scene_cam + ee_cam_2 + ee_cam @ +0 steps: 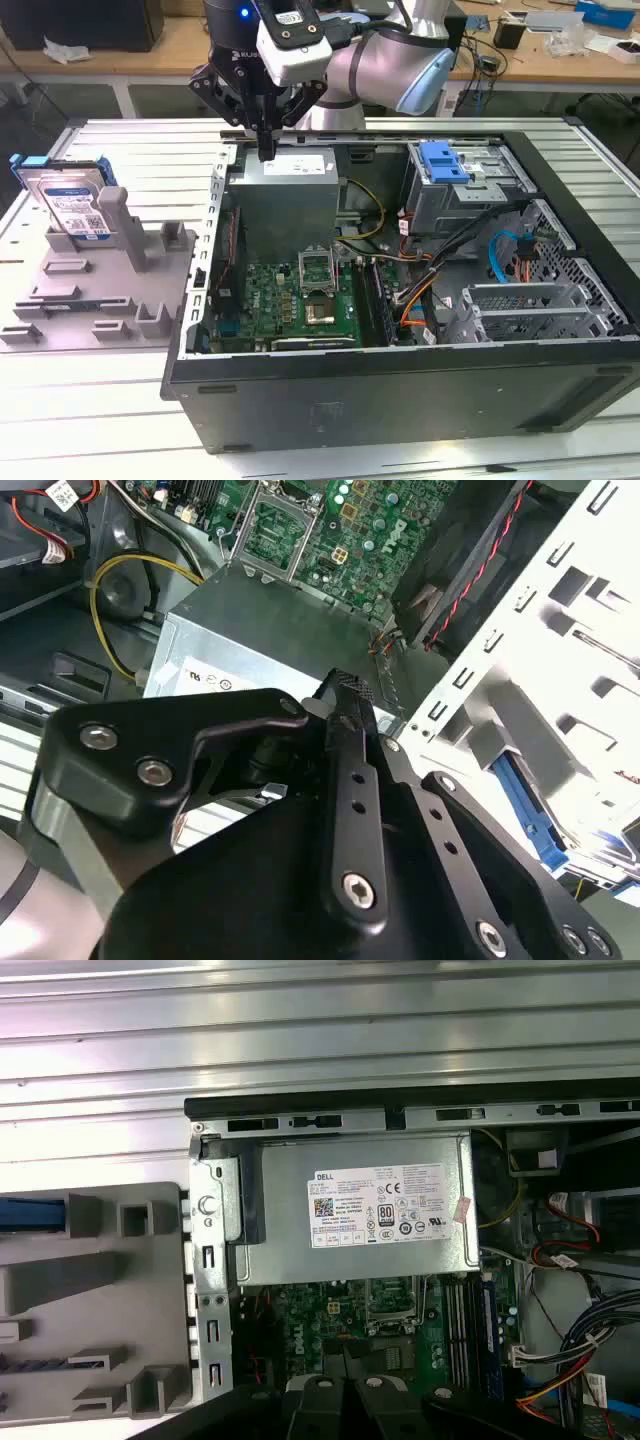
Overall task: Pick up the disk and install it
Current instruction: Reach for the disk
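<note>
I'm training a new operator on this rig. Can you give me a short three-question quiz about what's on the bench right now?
1. True or false: the hand is holding the disk.
2. Which part is the hand nearest? A) the power supply B) the drive cage C) the motherboard
3. Fill in: the disk stands on the grey fixture plate, on the exterior view's ____ of the computer case.
Key: 1 false; 2 A; 3 left.
</note>
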Robot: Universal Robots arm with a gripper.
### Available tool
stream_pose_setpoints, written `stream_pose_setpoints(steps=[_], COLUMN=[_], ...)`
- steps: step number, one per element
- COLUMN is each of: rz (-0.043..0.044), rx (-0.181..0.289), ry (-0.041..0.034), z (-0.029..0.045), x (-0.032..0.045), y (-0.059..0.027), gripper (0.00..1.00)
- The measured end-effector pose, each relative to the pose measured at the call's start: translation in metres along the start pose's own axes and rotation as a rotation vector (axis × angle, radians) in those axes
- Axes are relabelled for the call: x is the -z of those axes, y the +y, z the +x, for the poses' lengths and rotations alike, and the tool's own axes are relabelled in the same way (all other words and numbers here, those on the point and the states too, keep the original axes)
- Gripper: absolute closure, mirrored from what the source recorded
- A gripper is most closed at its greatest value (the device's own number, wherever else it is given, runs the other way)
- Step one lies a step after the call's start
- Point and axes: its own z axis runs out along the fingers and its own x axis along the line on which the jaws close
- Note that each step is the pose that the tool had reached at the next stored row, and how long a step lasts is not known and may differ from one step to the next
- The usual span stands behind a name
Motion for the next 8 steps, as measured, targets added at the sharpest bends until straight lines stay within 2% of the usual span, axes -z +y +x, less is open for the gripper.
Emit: stream_pose_setpoints(steps=[8], rz=[-0.0001], rx=[0.0], ry=[0.0], z=[0.0], x=[0.0], y=[0.0], gripper=[0.89])
